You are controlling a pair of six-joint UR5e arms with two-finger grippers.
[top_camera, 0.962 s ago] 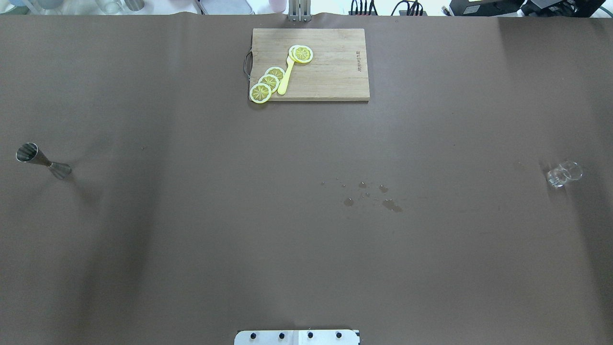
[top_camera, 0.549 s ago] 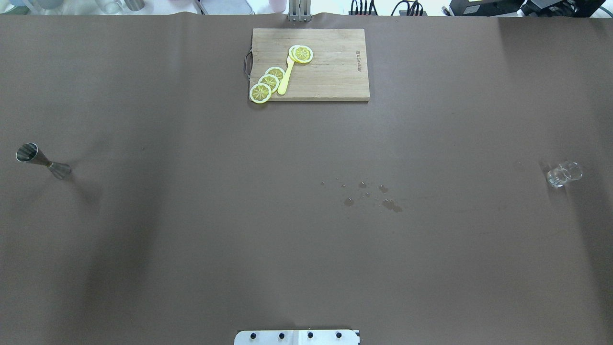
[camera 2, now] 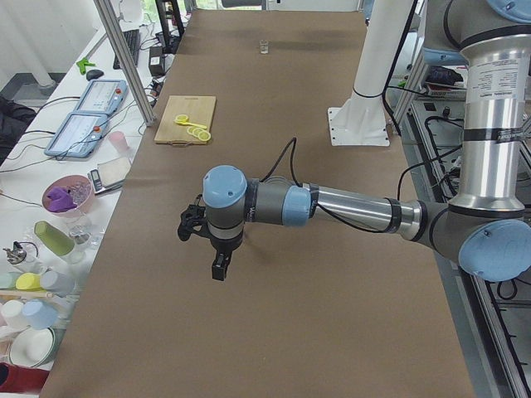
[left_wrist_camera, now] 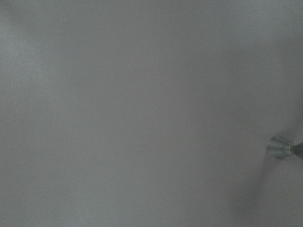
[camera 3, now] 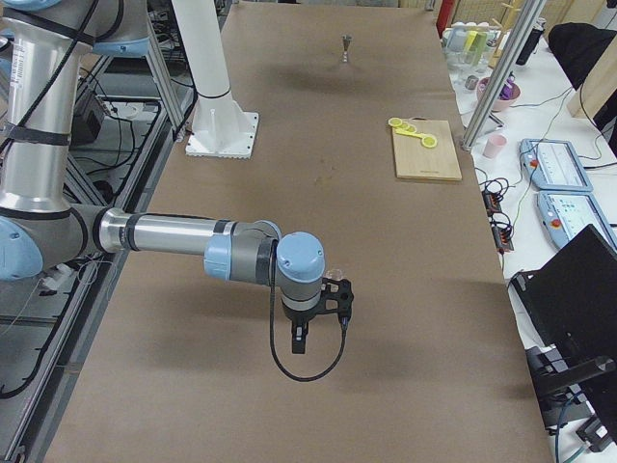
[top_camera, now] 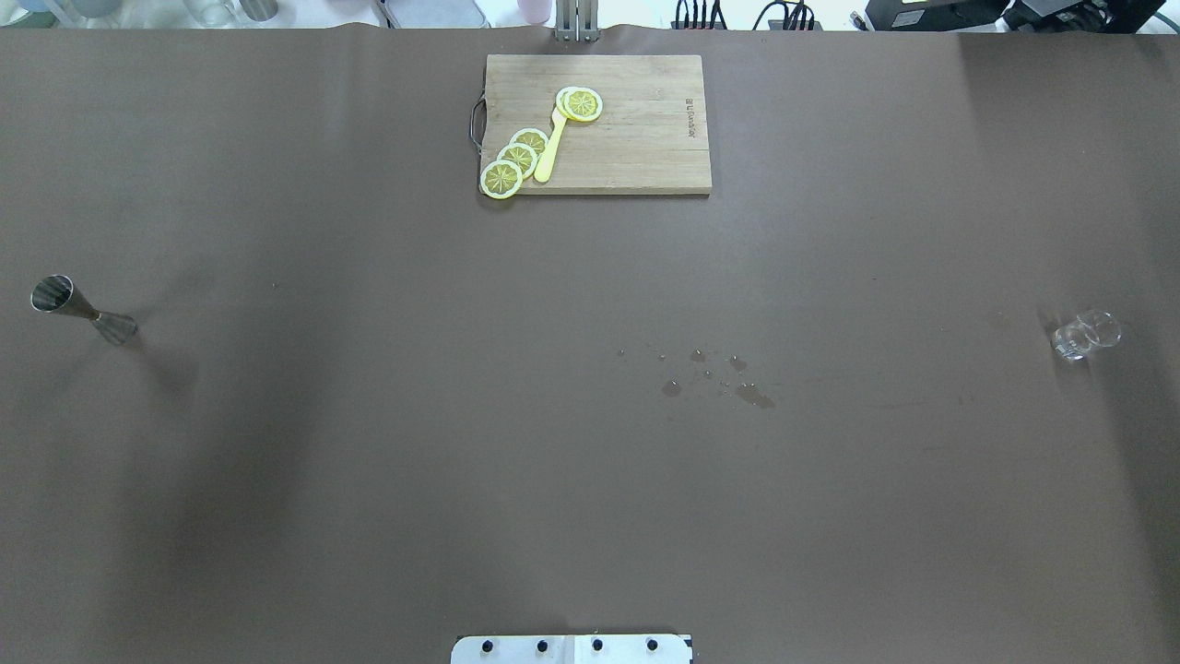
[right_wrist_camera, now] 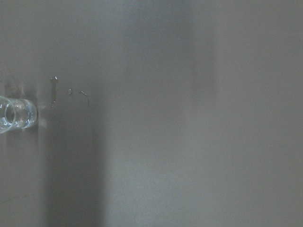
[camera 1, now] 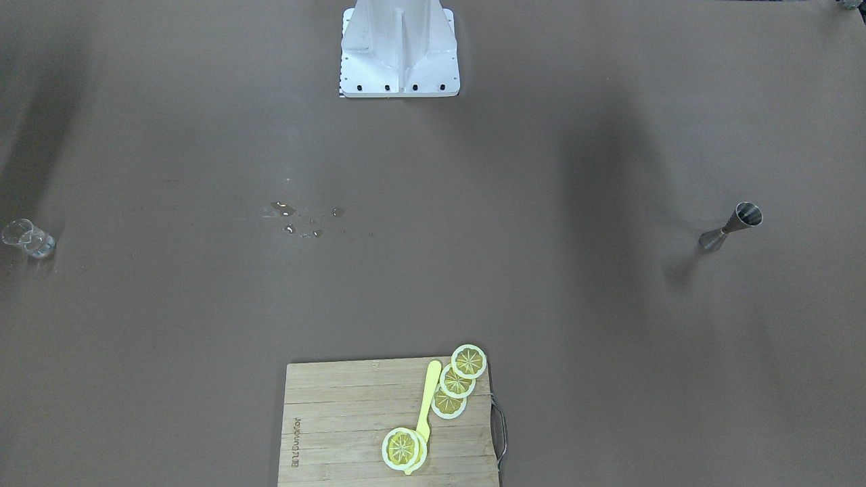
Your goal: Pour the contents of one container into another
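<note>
The jigger (top_camera: 83, 310) stands near the bench's (top_camera: 369, 480) left end, the glass (top_camera: 1086, 334) near its right end, the 2 well apart. A skewed grab could topple the narrow jigger. The left gripper (camera 2: 218, 267) and right gripper (camera 3: 299, 340) hover; open or closed, I can't tell.

Plain brown-grey tabletop (left_wrist_camera: 142, 113) fills nearly the whole blurred view. At about 3 o'clock, close to the edge, a small metal jigger (left_wrist_camera: 280, 147) shows its rounded cup, its narrow waist and part of its other cup, which is cut off by the frame; a dim shadow darkens the tabletop toward 5 o'clock
</note>
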